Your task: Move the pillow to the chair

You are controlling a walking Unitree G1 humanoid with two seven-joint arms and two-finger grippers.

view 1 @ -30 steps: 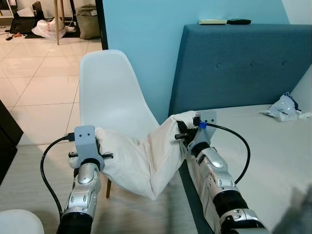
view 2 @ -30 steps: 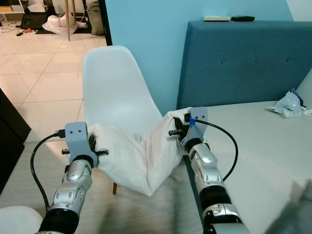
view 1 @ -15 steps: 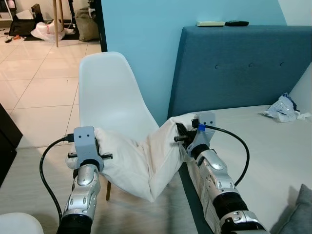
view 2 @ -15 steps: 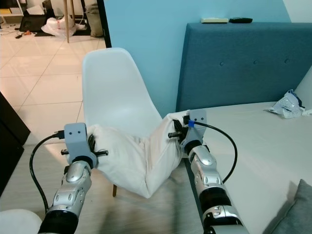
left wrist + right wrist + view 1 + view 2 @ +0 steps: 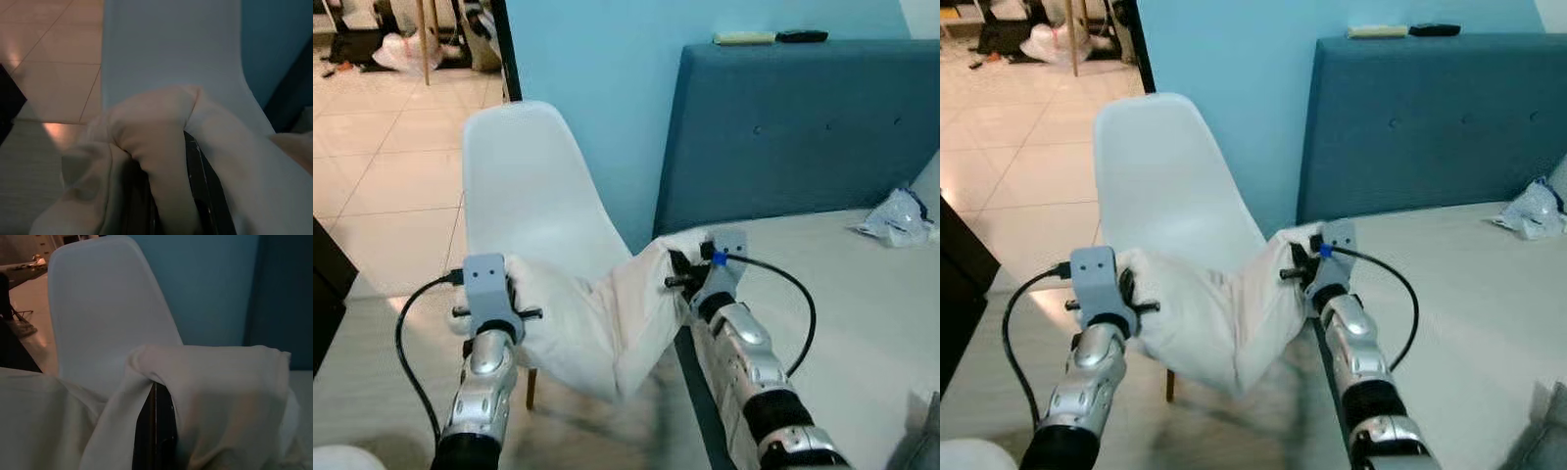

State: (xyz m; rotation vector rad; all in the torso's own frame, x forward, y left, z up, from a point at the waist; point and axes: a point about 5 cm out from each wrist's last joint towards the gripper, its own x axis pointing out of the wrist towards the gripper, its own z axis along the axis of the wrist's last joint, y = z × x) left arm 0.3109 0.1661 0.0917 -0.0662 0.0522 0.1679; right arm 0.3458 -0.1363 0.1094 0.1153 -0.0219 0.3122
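- We see a soft, crumpled white pillow [image 5: 597, 318] sagging before the smooth white moulded chair [image 5: 524, 191].
- Our left end effector [image 5: 509, 294] and right end effector [image 5: 677, 269] each clench a pillow corner.

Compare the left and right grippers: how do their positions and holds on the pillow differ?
The left gripper holds the pillow's end out over the floor beside the white chair; the right gripper holds the opposite end at the bed's edge and sits higher. Both are shut on fabric, the pillow sagging between them.
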